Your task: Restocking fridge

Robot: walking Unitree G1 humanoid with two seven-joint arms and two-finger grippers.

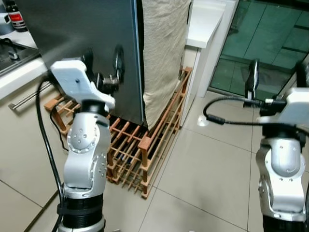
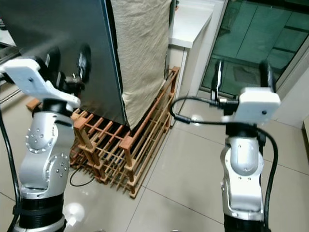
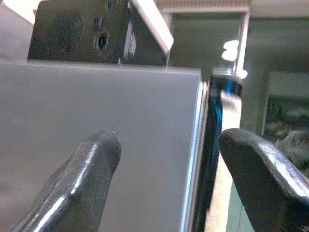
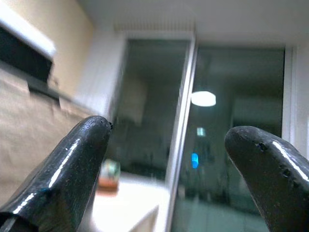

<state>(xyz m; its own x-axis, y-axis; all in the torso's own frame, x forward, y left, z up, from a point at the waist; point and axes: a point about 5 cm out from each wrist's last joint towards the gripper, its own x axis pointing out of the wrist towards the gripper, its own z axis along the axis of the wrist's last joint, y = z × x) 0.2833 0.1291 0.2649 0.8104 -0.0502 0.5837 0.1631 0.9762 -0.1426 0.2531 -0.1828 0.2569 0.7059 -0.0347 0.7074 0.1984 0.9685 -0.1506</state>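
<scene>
The fridge (image 1: 87, 29) is a tall dark grey steel box right in front of me, its flat panel (image 3: 96, 96) shut. My left gripper (image 1: 104, 65) is raised close to that panel near its right edge, fingers open with nothing between them. In the left wrist view the left gripper (image 3: 166, 159) straddles the panel's vertical edge. My right gripper (image 2: 241, 77) is held up at the right, away from the fridge, open and empty, facing a glass door (image 4: 227, 145).
A beige cloth (image 1: 161, 53) hangs down the fridge's right side. A wooden slatted rack (image 1: 145, 145) lies on the tiled floor at its base. A white counter (image 1: 205, 24) stands behind, a glass door (image 1: 270, 38) to the right, and a kitchen worktop (image 1: 19, 72) with a bottle (image 1: 14, 17) to the left.
</scene>
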